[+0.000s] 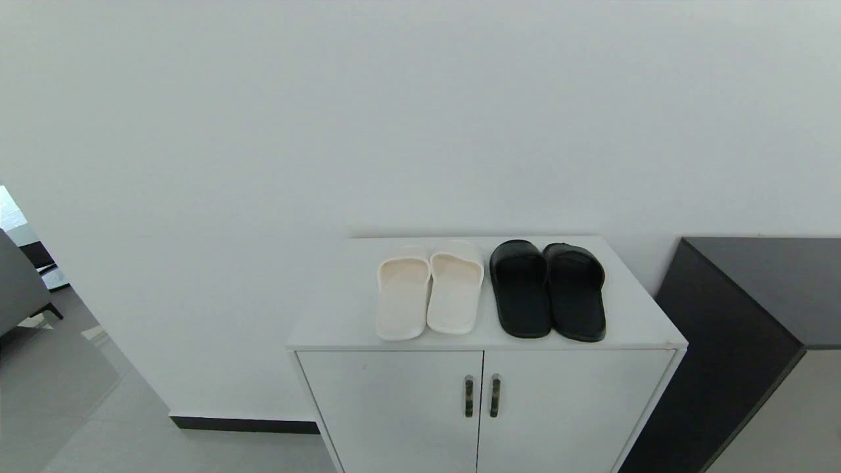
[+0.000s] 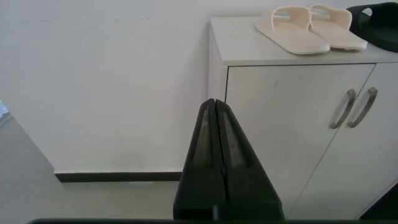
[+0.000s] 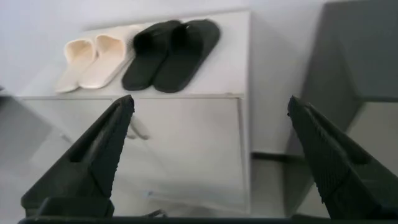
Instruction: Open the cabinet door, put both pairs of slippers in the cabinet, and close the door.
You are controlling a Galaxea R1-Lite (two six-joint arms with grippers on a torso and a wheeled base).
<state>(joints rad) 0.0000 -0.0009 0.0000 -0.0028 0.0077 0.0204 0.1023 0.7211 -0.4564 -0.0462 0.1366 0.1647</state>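
White cabinet doors (image 1: 394, 414): shut; opening is in hand
Left fingers (image 2: 214, 149): pressed together
Right fingers (image 3: 106, 149): spread
Next: handle (image 1: 495, 395), ahead of the fingers, to be gripped

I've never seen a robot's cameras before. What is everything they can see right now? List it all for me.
cream slippers: one pair, cream, on the cabinet top, left side
black slippers: one pair, black, on the cabinet top, right of the cream pair
cabinet: one, white, against the wall, both doors shut
door handles: two, dark metal, side by side where the doors meet
dark unit: one, black, right of the cabinet
wall: white, behind the cabinet
skirting strip: one, dark, at the foot of the wall
floor: grey
left gripper: one, black, fingers shut, facing the cabinet's left front corner
right gripper: one, black, fingers wide open, in front of the cabinet
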